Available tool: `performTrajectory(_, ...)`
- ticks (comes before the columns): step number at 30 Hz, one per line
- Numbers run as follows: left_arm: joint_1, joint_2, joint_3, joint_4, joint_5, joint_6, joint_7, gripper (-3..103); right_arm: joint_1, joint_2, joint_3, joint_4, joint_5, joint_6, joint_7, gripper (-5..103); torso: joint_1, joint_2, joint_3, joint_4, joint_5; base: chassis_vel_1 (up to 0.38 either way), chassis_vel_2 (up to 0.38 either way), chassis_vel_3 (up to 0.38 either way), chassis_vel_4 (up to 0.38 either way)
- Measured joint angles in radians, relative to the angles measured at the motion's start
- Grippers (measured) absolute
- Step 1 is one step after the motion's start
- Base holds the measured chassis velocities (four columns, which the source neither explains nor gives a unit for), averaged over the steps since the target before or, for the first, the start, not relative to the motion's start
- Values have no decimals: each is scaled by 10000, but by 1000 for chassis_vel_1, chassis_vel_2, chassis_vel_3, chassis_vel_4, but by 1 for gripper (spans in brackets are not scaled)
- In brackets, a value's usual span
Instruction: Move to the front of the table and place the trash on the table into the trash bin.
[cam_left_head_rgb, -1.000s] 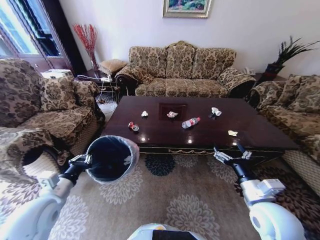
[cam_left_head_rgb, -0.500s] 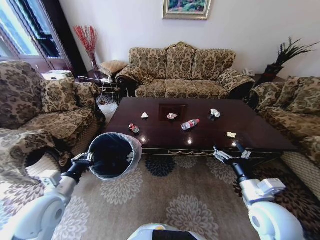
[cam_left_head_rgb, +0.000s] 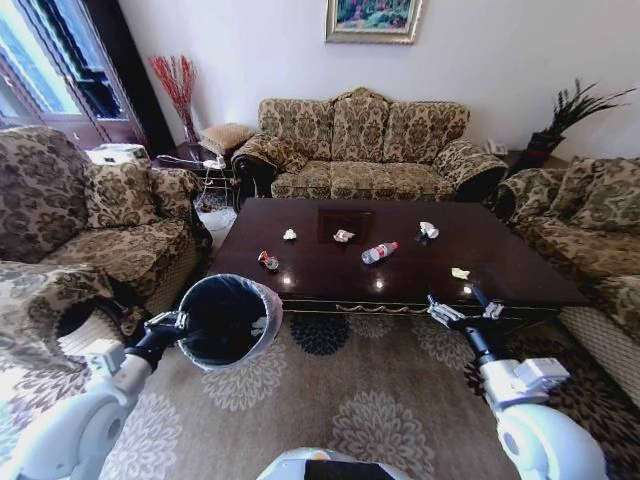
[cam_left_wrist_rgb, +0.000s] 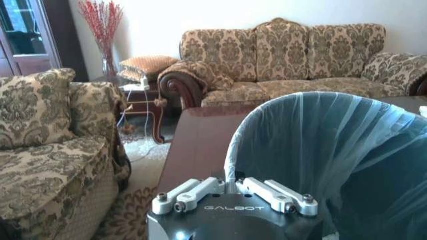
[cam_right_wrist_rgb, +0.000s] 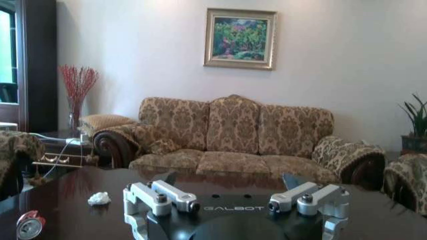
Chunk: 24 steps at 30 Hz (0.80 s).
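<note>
Though gaping right tool, bin-clamping left tool.

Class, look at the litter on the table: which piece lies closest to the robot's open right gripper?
The small yellowish wrapper, near the table's front edge just beyond the right gripper. The bottle, can and paper wads lie farther off.

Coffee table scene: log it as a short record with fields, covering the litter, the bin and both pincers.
table: dark wooden coffee table, ahead of the robot
litter on table: plastic bottle, crushed can, paper wads, wrapper
bin: trash bin, tilted, off the floor
left pincer: shut on the bin rim
right pincer: open, at the table's near edge
</note>
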Motion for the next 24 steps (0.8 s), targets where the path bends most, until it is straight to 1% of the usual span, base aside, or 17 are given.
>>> performTrajectory(2, -2, 0, 8, 0, 0, 0, -3, 2, -2, 8, 0, -11, -5, 8, 0, 100, 15, 34, 18, 0, 0, 0, 0, 0, 0)
performTrajectory(8, -26, -44, 110, 18, 38, 0, -21, 2, -77, 64, 4, -73, -73, 96, -18, 100, 161, 372, 211, 0, 0, 0, 0, 0, 0)
performTrajectory(16, -33, -47, 100, 37, 38, -1, -39, 2, -73, 62, 14, -82, -76, 99, -18, 100, 289, 674, 383, 0, 0, 0, 0, 0, 0)
performTrajectory(19, -8, -43, 79, 64, 30, -27, -39, 2, -59, 78, -11, -101, -91, 98, -18, 100, 384, 887, 504, 0, 0, 0, 0, 0, 0)
performTrajectory(24, 14, -44, 71, 110, 29, -61, -40, 2, -76, 97, -37, -118, -149, 95, -19, 100, 458, 1062, 599, 0, 0, 0, 0, 0, 0)
